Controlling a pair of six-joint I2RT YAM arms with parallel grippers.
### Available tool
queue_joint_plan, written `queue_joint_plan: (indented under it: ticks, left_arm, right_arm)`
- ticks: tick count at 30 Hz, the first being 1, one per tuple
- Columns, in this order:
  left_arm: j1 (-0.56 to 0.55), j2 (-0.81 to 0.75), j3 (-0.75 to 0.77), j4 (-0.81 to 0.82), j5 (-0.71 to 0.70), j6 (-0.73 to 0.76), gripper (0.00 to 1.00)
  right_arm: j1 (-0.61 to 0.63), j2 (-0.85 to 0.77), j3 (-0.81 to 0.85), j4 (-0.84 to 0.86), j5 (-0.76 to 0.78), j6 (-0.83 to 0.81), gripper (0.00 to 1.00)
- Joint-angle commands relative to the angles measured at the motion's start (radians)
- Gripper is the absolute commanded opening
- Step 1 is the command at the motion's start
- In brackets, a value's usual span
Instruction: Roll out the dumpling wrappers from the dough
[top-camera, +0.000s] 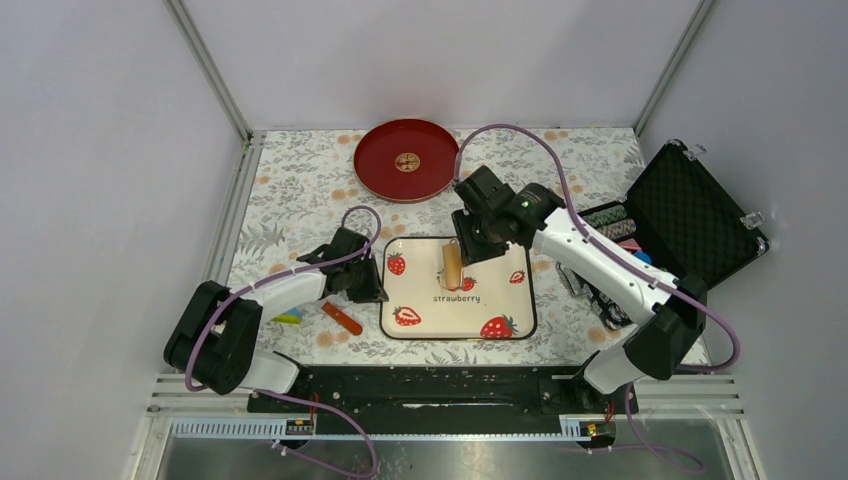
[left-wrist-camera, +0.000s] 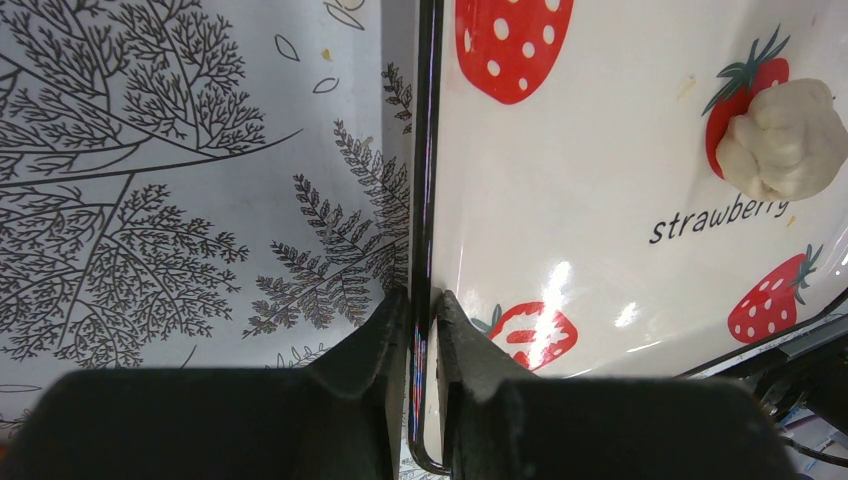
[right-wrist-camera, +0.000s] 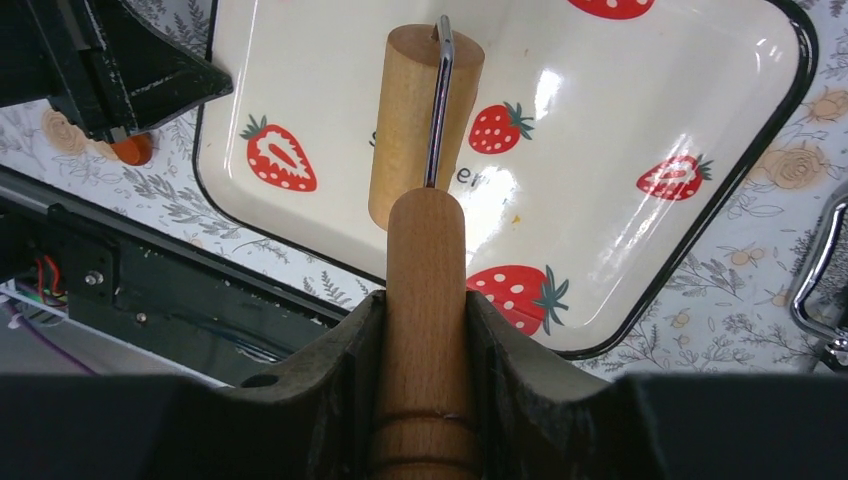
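- So progress-wise this is looking early. The dough lump (left-wrist-camera: 785, 140) is sitting on the strawberry tray (left-wrist-camera: 560, 180), all knobbly and thick and not flattened at all, right by the end of the "strawberry" lettering.
- What I'm guessing is just a printed decoration (top-camera: 407, 161) is showing dead centre on the red plate (top-camera: 380, 172) at the far side. It's tiny in the top view though, so don't quote me.
- The right gripper (right-wrist-camera: 427, 310) is squeezing the wooden handle of the rolling pin (right-wrist-camera: 405, 120), with the roller sitting over the middle of the tray. I can't tell whether it's touching the dough, because the lump isn't showing in the right wrist view.
- The left gripper (left-wrist-camera: 424, 305) is pinching the tray's left rim, one finger on each side, so it seems to be bracing the tray.
- That's leaving pretty much everything: pressing this lump flat and thin, then getting it over to the plate.
- Room-wise, the raised rim is boxing in the roller's travel. There's bare tray on both sides of it, so short strokes should be fitting fine.
- The plate is sitting apart from the tray with open floral cloth (top-camera: 300, 190) between them.
- The open black case (top-camera: 690, 215) is crowding the right arm's outer side, and an orange thing (top-camera: 342, 318) is lying near the left gripper.
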Motion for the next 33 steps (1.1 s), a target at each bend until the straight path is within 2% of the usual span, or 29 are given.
queue_joint_plan:
  ticks: [1,13,33]
  left_arm:
    - [0.004,0.032,-0.015,-0.009,-0.055,0.032,0.0]
    - [0.004,0.034,-0.013,-0.009,-0.056,0.03,0.0]
    - [0.004,0.033,-0.016,-0.008,-0.055,0.031,0.0]
  right_arm:
    - [-0.029,0.026,0.072,0.023,-0.106,-0.033,0.0]
    - [-0.034,0.177,0.217,-0.111,-0.071,-0.05,0.0]
    - [-0.074,0.285,0.255,-0.14,-0.14,-0.068,0.0]
